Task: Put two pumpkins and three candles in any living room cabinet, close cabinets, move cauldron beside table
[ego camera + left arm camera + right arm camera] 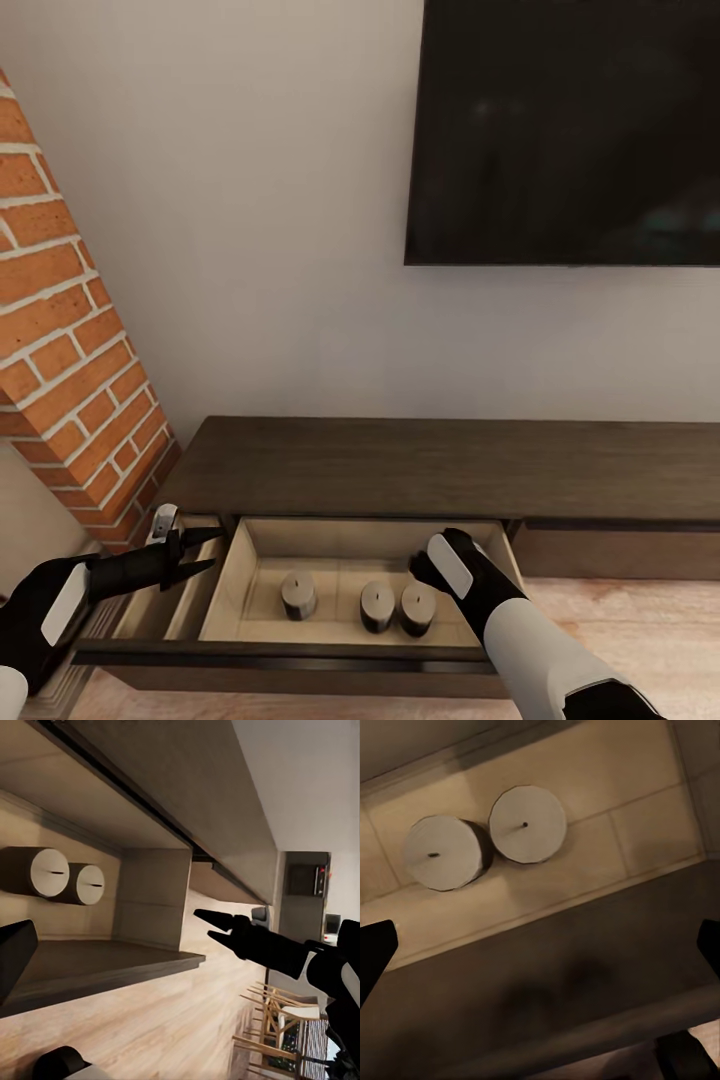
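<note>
All three candles (362,603) stand inside the cabinet (440,470), in its open drawer (300,655) — that part looks done; pumpkins, shutting up and the cauldron remain, I judge. My right gripper (428,570) hovers over the drawer, fingers spread and empty; my left gripper (205,552) — parted too — points at the drawer's side.

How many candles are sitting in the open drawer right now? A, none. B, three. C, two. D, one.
B: the head view shows three candles on the pale floor of the open drawer of the cabinet: one apart toward the fireplace side, and two close together near the right gripper.
</note>
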You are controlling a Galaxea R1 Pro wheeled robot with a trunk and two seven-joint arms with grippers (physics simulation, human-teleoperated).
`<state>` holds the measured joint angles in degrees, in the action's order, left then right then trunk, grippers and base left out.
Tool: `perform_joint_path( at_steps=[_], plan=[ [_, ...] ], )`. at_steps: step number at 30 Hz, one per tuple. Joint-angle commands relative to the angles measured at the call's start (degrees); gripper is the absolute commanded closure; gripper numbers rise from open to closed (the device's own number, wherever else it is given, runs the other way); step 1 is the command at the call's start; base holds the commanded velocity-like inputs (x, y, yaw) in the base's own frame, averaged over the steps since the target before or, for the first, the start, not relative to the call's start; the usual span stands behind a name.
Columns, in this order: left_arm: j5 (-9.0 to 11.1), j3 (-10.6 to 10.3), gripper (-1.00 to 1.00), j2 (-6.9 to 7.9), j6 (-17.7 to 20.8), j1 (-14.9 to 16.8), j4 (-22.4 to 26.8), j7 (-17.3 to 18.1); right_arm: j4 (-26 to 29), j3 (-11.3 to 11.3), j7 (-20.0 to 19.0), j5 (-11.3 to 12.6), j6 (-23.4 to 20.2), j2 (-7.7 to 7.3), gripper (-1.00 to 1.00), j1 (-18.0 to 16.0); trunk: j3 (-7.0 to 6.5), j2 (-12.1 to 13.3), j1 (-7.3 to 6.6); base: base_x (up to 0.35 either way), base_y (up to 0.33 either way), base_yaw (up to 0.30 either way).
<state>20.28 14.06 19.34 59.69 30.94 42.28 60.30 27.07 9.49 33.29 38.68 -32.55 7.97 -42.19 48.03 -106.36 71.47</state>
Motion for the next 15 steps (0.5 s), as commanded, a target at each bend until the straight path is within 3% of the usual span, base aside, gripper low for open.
perform_joint_path(
  at_steps=[1, 15],
  plan=[
    [-0.04, 0.00, -1.00, 0.00, -0.01, 0.00, 0.00, 0.00, 0.00, 0.00, -0.29, 0.00, 0.02, 0.01, -1.00, 0.00, -0.18, 0.42, -0.23, 0.000, 0.000, 0.000],
    [-0.28, 0.00, -1.00, -0.01, -0.18, 0.00, 0.00, -0.18, 0.00, 0.00, -0.94, 0.00, 0.20, -0.18, -1.00, 0.00, -2.70, 6.03, -3.30, 0.000, 0.000, 0.000]
  ],
)
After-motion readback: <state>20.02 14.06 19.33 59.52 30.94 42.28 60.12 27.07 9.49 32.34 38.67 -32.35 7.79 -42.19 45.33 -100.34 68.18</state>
